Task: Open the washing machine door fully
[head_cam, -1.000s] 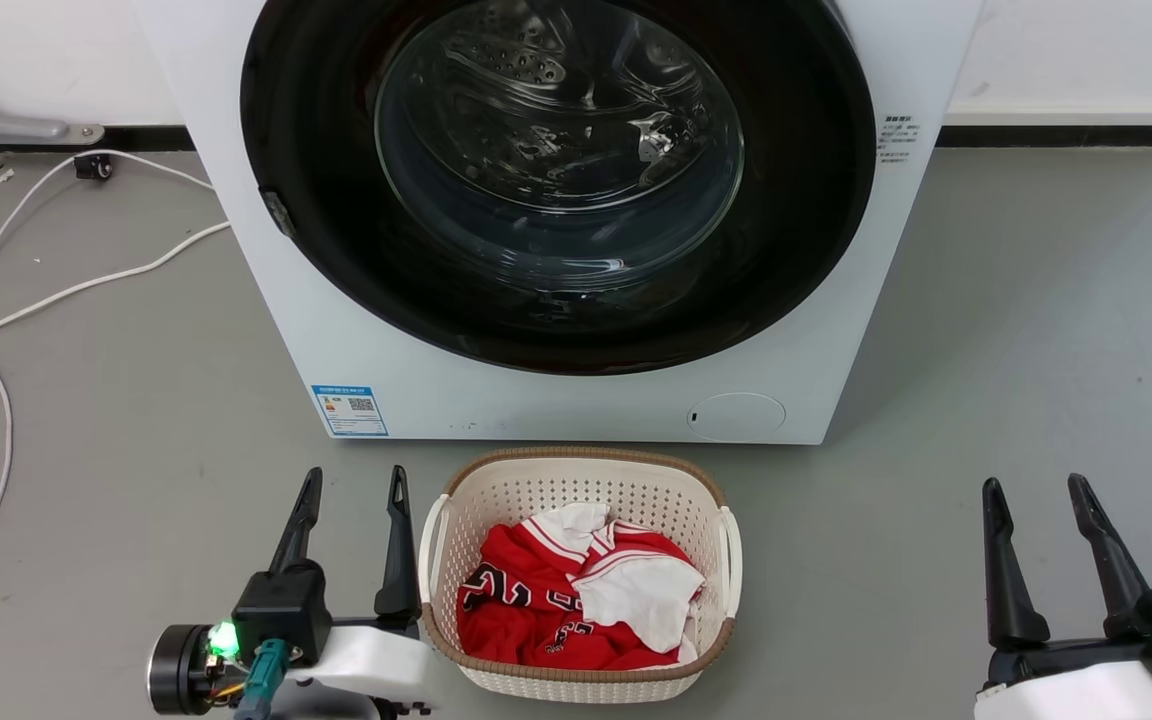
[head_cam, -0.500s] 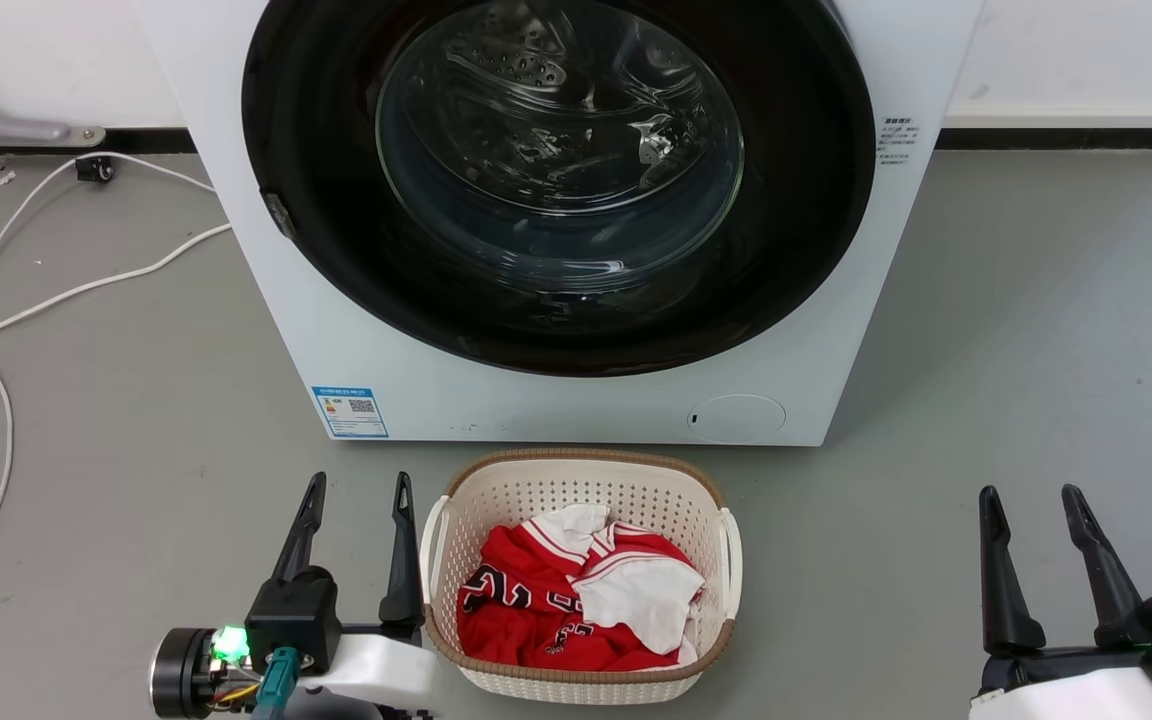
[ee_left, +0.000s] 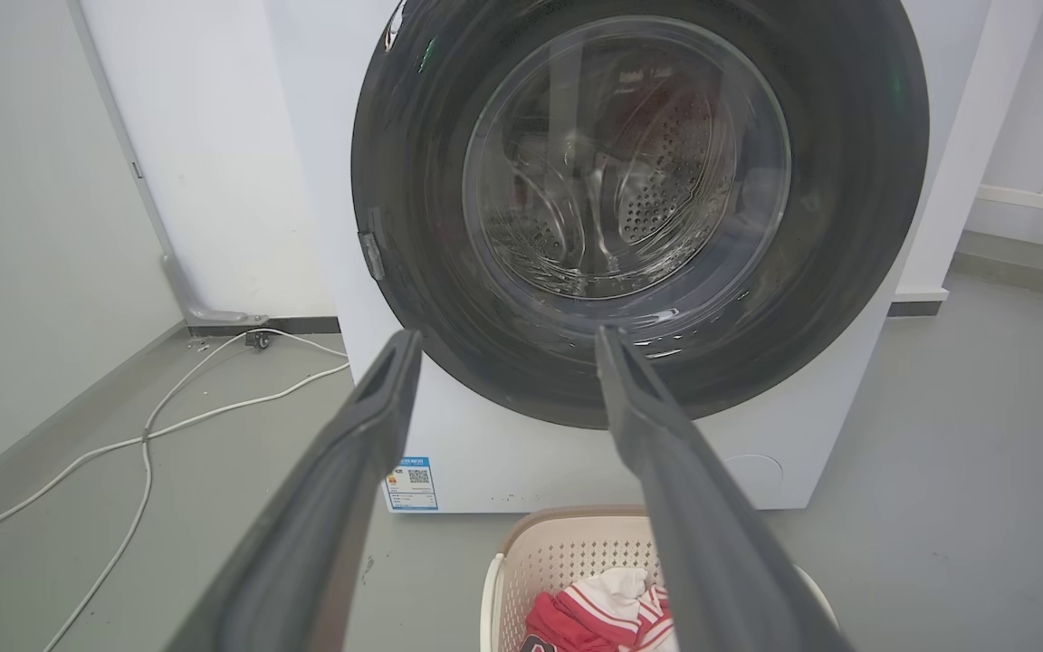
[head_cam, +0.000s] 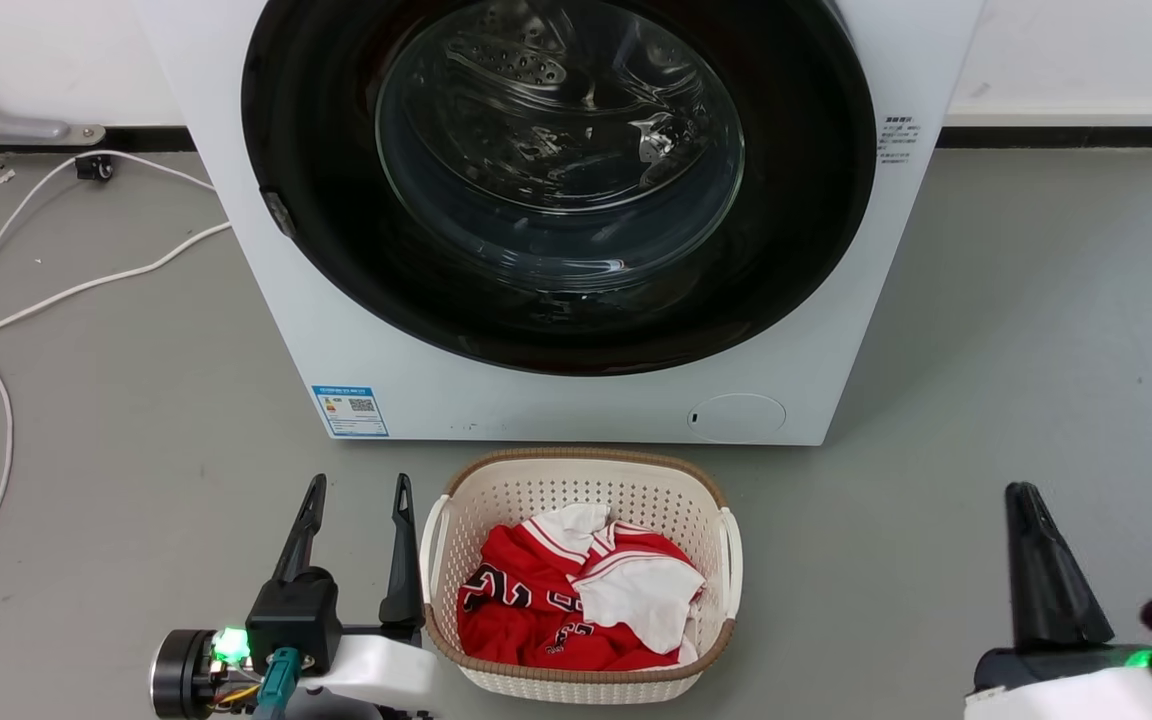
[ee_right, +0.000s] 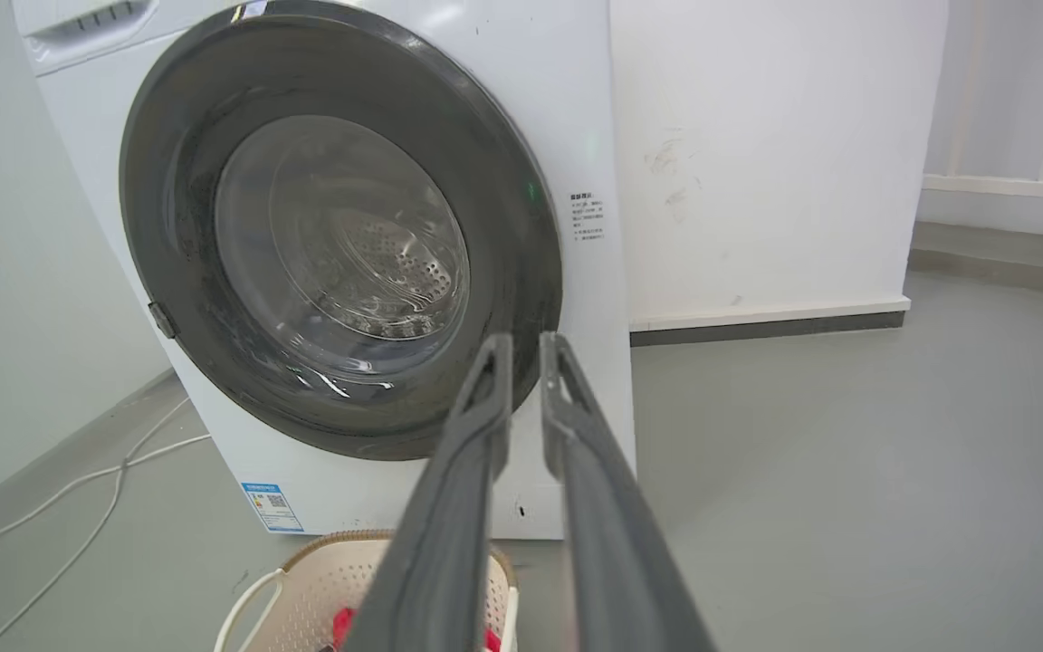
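Washing machine door (head_cam: 556, 180) closed flush on washing machine (head_cam: 536, 405) front, behind laundry basket (head_cam: 576, 460). Left gripper (head_cam: 357, 484) released, just left of basket. Right gripper (head_cam: 1024, 495) clenched, empty, well right of basket.

Washer (head_cam: 356, 340): one. Door (head_cam: 336, 200): one. Basket (head_cam: 576, 468): one. Two grippers: left gripper (head_cam: 356, 483), right gripper (head_cam: 1024, 493). Label (head_cam: 349, 410): one. Cap (head_cam: 736, 416): one. Clothes (head_cam: 536, 600): heaped, count unclear.
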`<state>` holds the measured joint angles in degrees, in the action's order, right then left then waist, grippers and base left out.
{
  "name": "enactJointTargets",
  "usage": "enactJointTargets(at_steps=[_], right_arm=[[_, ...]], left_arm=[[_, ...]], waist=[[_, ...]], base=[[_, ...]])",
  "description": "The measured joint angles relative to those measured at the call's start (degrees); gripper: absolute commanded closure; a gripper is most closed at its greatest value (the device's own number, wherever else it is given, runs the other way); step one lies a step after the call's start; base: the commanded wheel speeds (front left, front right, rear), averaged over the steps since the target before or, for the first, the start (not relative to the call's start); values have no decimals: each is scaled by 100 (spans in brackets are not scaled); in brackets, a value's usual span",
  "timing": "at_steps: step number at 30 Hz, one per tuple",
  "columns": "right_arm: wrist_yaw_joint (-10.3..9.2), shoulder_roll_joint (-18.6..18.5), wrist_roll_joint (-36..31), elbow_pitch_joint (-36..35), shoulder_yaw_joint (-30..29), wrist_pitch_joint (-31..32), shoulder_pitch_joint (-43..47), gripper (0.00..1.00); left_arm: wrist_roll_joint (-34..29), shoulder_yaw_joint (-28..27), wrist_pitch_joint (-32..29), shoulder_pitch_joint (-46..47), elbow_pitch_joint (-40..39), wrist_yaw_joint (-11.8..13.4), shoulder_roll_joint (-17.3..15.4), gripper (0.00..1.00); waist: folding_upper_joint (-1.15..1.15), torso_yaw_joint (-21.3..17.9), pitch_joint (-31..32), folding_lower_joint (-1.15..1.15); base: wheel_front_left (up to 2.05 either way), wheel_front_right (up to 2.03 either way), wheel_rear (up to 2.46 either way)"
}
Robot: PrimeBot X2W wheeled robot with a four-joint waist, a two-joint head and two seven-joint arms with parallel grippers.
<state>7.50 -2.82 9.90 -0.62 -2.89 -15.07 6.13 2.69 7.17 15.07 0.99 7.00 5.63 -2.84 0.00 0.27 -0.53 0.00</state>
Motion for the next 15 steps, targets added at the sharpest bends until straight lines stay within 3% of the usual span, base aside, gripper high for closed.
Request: enactJointTargets(at_steps=[4,12,15], right_arm=[[0,-2,1314,-92,74,-1,-7,100],[0,-9,5283,-44,613,-2,8,100],[0,0,6216,-76,720,-2,4,100]], left_arm=[[-1,-5,0,-6,2,0,0,0],[2,-10,0,-10,7,-4,1,0],[14,-14,0,-10,10,-5,-2,0]], waist=[[0,-5,13,0],[0,-2,15,0],[0,-1,13,0]], base=[[0,0,0],[0,0,0],[0,0,0]])
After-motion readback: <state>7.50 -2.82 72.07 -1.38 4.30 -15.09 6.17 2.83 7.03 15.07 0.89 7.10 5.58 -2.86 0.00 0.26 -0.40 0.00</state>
